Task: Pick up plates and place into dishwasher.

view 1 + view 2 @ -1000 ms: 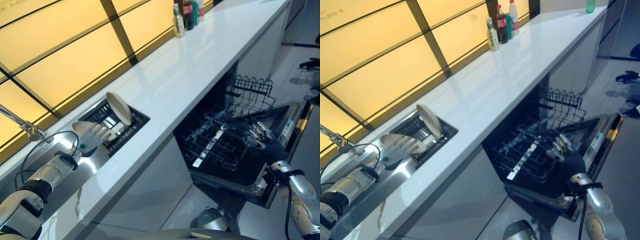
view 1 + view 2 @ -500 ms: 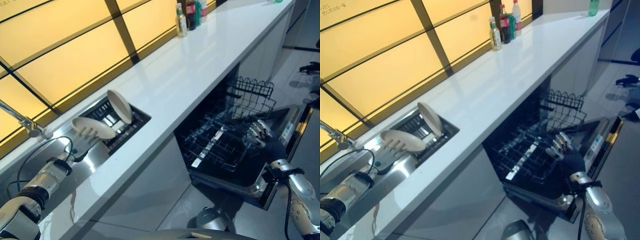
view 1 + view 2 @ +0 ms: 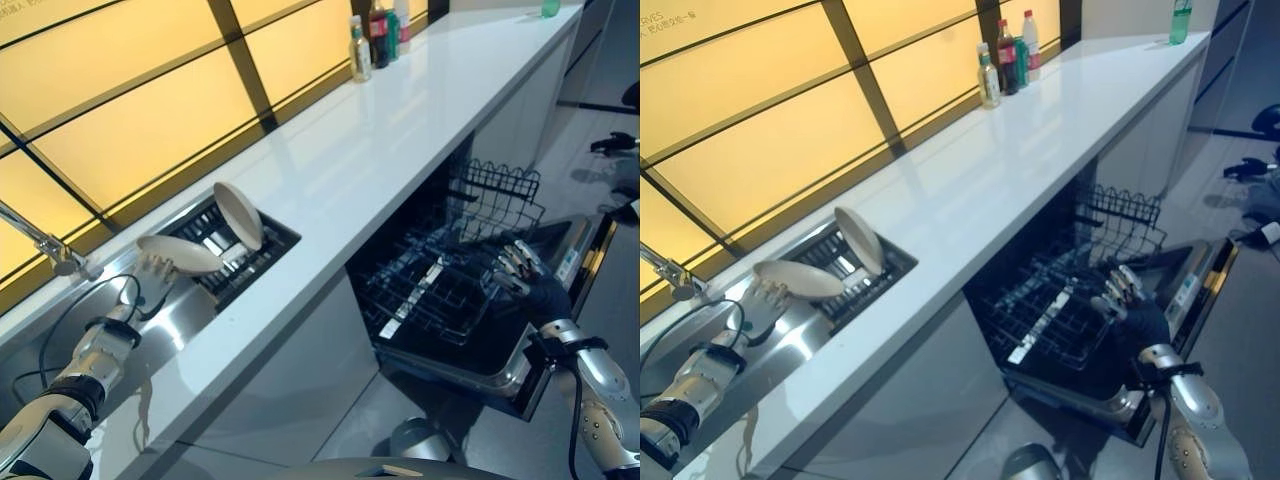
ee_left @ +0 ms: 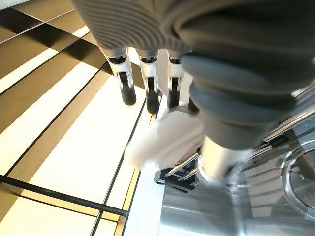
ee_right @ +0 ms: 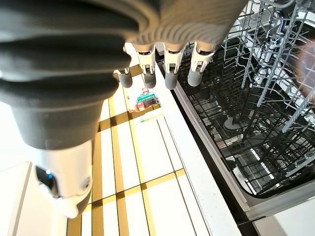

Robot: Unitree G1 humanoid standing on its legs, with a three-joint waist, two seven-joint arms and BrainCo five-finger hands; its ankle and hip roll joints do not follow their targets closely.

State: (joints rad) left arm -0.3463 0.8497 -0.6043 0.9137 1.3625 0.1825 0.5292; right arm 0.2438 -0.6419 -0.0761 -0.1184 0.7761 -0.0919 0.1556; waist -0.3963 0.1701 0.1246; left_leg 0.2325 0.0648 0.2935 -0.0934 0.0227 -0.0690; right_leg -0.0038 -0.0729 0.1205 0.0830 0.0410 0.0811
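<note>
White countertop (image 3: 1040,150), bottles (image 3: 1002,55) at far end

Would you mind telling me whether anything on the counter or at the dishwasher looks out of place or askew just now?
Nothing looks spilled or damaged. One plate leans on edge in the drying rack, as expected. The left hand is closing on another plate at the drying rack's edge. The dishwasher rack is pulled out, with the right hand open beside it.

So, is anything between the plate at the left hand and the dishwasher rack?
Nothing visible on the way. The left hand is closing on the plate at the drying rack's edge; the counter beside it is bare, the dishwasher door is down and the rack is pulled out. The right hand hovers over the rack.
</note>
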